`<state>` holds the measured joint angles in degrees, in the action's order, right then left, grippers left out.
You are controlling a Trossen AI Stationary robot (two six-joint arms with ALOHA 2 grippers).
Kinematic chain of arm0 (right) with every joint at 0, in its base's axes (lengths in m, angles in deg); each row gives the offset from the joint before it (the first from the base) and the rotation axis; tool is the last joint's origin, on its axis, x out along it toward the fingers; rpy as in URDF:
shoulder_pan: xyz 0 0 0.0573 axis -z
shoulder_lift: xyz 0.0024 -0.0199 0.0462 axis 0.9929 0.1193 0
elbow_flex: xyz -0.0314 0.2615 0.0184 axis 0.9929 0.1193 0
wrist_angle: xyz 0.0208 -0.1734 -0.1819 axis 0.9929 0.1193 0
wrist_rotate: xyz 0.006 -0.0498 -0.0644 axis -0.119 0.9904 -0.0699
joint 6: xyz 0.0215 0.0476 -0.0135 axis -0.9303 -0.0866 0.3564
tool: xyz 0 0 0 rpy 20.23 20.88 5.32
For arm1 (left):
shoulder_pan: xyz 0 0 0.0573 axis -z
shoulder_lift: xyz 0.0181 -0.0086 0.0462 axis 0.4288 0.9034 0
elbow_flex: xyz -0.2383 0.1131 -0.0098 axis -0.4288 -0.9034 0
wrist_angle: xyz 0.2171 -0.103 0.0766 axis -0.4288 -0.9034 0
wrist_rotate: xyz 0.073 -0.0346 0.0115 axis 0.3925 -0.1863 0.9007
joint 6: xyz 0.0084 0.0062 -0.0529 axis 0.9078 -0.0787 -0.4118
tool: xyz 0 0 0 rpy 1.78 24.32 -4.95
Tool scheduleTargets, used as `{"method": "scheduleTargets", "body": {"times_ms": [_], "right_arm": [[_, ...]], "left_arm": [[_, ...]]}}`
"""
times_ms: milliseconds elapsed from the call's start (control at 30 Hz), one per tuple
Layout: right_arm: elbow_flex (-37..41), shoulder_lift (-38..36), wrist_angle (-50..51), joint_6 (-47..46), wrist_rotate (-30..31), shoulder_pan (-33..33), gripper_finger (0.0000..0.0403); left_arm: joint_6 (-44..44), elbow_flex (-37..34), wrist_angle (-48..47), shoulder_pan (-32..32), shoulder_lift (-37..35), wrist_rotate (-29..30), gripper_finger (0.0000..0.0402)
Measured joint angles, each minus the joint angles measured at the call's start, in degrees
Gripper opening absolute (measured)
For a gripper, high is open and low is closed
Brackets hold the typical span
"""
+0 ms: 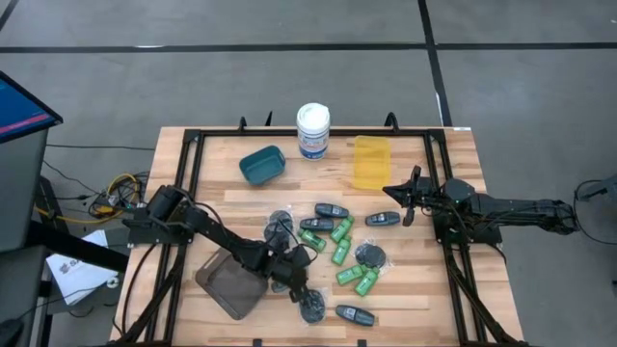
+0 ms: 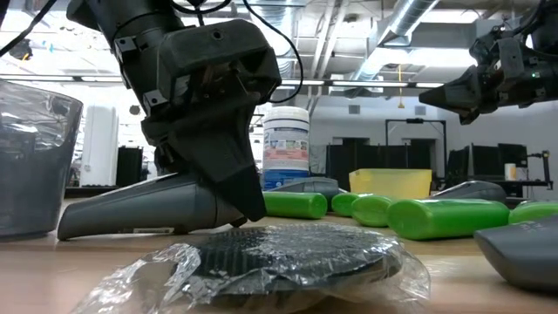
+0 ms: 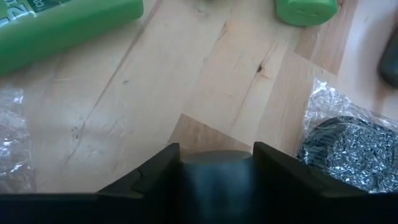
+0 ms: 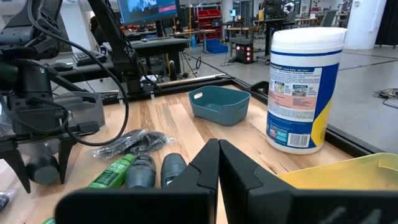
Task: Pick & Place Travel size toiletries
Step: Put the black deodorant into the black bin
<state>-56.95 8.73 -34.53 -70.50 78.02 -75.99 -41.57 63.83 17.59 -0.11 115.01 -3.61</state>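
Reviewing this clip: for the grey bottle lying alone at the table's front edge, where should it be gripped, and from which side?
Grip the grey bottle across its narrow middle, coming straight down from above. It lies flat with its long axis along the table's front edge, with bare wood on both long sides for the fingers.

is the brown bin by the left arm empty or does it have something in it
Empty. In the high view the brown bin shows only its bare floor; the toiletries lie outside it on the table.

Five green bottles as far as the overhead view lets them be counted, about five dark oblong bottles, three wrapped round pieces, one white canister, one teal bin, one yellow bin, one grey bin, two robot arms.
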Motion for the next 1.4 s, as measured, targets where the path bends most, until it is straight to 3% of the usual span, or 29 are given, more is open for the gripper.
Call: {"method": "scheduleTargets", "body": {"times_ms": [400,600,800,1100,1400], "right_arm": [[0.0,0.0,0.4,0.0,0.0,0.0,0.0],[0.0,0.0,0.4,0.0,0.0,0.0,0.0],[0.0,0.0,0.4,0.0,0.0,0.0,0.0],[0.0,0.0,0.4,0.0,0.0,0.0,0.0],[0.0,0.0,0.3,-0.1,0.0,0.0,0.0]], "left_arm": [[6.4,0.0,1.2,-2.9,-5.3,0.3,0.0181],[12.9,0.0,-0.1,-3.7,-14.6,1.2,0.018],[15.4,0.1,-9.5,-1.5,-25.1,1.2,0.0181],[3.0,0.1,-26.1,6.7,-30.1,1.8,0.0182],[-7.0,-7.1,-26.4,13.7,-26.7,4.6,0.0183]]}}
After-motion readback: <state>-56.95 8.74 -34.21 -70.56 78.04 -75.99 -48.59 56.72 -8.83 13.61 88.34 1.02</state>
